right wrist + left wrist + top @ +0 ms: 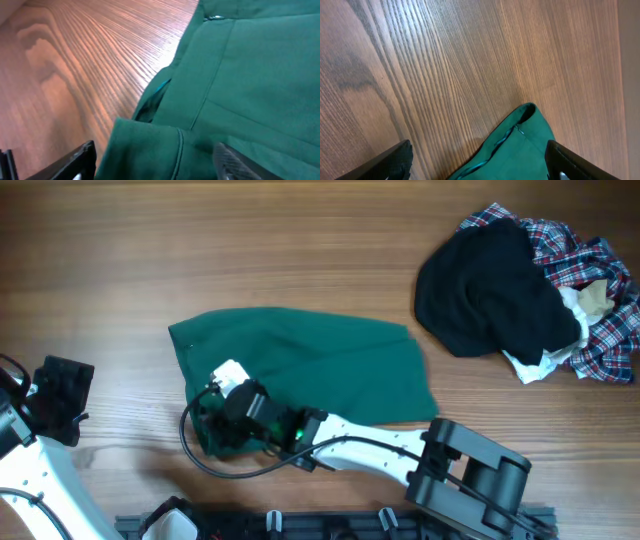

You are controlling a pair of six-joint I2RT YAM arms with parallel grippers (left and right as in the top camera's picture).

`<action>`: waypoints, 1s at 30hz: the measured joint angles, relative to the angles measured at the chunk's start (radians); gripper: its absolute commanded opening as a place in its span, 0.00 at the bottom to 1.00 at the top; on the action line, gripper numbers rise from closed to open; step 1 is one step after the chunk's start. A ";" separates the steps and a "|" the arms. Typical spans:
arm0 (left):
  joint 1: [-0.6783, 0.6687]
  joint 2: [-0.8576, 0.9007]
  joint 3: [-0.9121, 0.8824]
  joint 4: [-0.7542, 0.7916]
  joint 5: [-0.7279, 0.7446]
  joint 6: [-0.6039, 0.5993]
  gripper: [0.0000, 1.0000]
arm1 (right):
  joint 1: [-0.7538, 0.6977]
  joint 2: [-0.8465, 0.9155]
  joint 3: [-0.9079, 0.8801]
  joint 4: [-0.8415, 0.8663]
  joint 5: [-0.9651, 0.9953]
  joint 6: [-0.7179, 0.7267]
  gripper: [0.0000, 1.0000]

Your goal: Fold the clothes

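The dark green garment (320, 365) lies spread flat in the middle of the wooden table, with its near left corner bunched up. My right gripper (212, 430) reaches in from the lower right and sits at that bunched corner. In the right wrist view its fingers (155, 165) are open, with a hemmed fold of the green garment (240, 75) between them. My left gripper (62, 390) is at the table's left side, apart from the garment. In the left wrist view it (480, 167) is wide open and empty, and a corner of the green garment (525, 145) shows beyond it.
A black garment (490, 280) lies heaped on a red-blue-white plaid shirt (595, 270) at the back right. A black rail (350, 527) runs along the table's front edge. Bare wood (250, 250) lies behind and to the left of the green garment.
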 measured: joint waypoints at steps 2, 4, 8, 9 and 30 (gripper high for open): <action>0.000 0.000 0.000 -0.003 0.000 0.000 0.84 | 0.000 0.014 0.000 0.000 0.009 0.008 0.47; 0.000 0.000 0.000 -0.005 0.000 0.001 0.84 | 0.000 0.025 0.000 -0.017 0.026 0.020 0.26; 0.000 0.000 0.000 -0.010 0.000 0.001 0.80 | -0.008 0.024 0.005 -0.156 0.085 0.047 0.04; 0.000 0.000 0.000 -0.018 0.000 0.002 0.79 | -0.025 0.019 0.005 -0.193 0.092 0.054 0.04; -0.460 0.377 0.003 0.165 0.105 0.310 0.73 | -0.407 -0.566 0.011 -0.836 -0.196 -0.081 0.04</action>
